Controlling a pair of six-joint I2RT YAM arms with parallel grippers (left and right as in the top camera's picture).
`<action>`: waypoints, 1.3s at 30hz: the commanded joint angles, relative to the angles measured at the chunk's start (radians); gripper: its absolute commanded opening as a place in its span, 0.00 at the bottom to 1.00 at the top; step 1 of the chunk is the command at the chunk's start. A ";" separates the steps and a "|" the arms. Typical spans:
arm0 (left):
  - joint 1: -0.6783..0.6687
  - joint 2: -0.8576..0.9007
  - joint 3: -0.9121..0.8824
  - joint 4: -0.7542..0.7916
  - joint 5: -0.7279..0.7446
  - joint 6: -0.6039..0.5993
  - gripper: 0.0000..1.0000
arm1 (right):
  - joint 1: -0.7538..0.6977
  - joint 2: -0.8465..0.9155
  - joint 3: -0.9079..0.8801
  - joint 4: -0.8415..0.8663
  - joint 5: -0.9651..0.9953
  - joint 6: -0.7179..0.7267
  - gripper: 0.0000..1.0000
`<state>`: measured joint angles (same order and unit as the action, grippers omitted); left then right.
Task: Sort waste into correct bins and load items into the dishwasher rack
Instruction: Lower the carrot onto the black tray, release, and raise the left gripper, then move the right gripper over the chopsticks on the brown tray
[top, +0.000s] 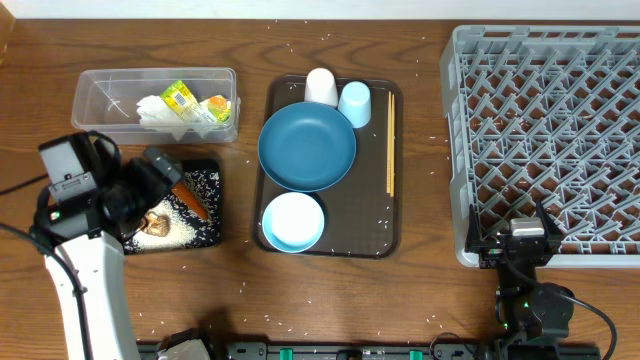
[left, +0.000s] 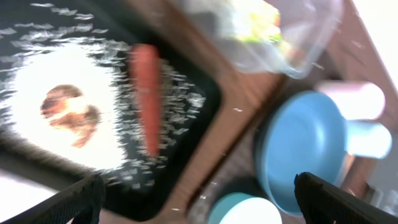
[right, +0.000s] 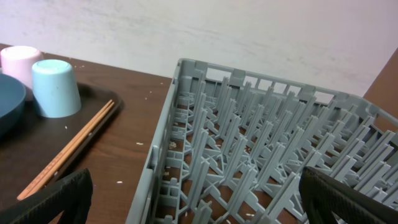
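My left gripper is open and empty above the black tray. The tray holds white rice, a brown food lump and an orange carrot. The blurred left wrist view shows the carrot, the lump and my open fingers. The clear tub holds a white tissue and a yellow-green wrapper. My right gripper is open and empty at the front left corner of the grey rack, which is also in the right wrist view.
A brown serving tray holds the dark-blue dish, light-blue bowl, white cup, pale-blue cup and chopsticks. Rice grains are scattered over the wooden table.
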<state>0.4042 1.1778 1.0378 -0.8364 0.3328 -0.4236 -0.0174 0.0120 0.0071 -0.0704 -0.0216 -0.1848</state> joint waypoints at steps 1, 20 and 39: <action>0.053 -0.012 -0.006 -0.040 -0.162 -0.145 0.98 | -0.008 -0.006 -0.001 -0.005 0.006 0.004 0.99; 0.183 -0.009 -0.006 -0.090 -0.169 -0.210 0.98 | -0.008 -0.006 -0.001 -0.005 0.006 0.004 0.99; 0.183 -0.009 -0.006 -0.090 -0.169 -0.210 0.98 | -0.008 -0.006 -0.001 0.409 -0.835 1.146 0.99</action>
<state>0.5816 1.1740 1.0374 -0.9211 0.1764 -0.6292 -0.0174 0.0116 0.0067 0.3000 -0.7937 0.6830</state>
